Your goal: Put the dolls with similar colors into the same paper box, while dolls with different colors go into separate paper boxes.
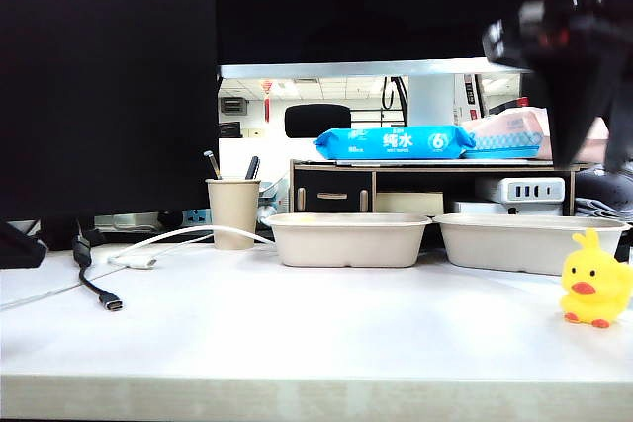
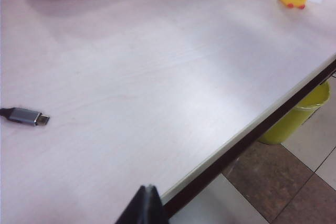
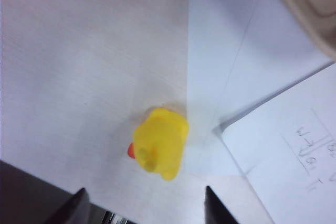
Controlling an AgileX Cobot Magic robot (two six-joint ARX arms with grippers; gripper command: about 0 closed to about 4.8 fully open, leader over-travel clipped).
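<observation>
**Right gripper above the last duck in view**

Across the white table, the largest things are the two paper boxes: the left paper box sits at the back near the middle, the right paper box just beside it toward the right edge. What lies inside them cannot be seen from this low angle. A tan paper cup stands to the left of the boxes. One yellow duck stands upright on the bare table in front of the right paper box, apart from it.

The right gripper hangs above that duck with its jaws spread, the duck lying between the two fingertips and white paper right beside it. Only a dark tip of the left gripper shows, over the table's front edge; its jaws are closed.

To do the pick well, I judge the right gripper should descend straight, keep the duck centred, and pinch the soft body low rather than the head, so it does not squirt out or tip.
</observation>
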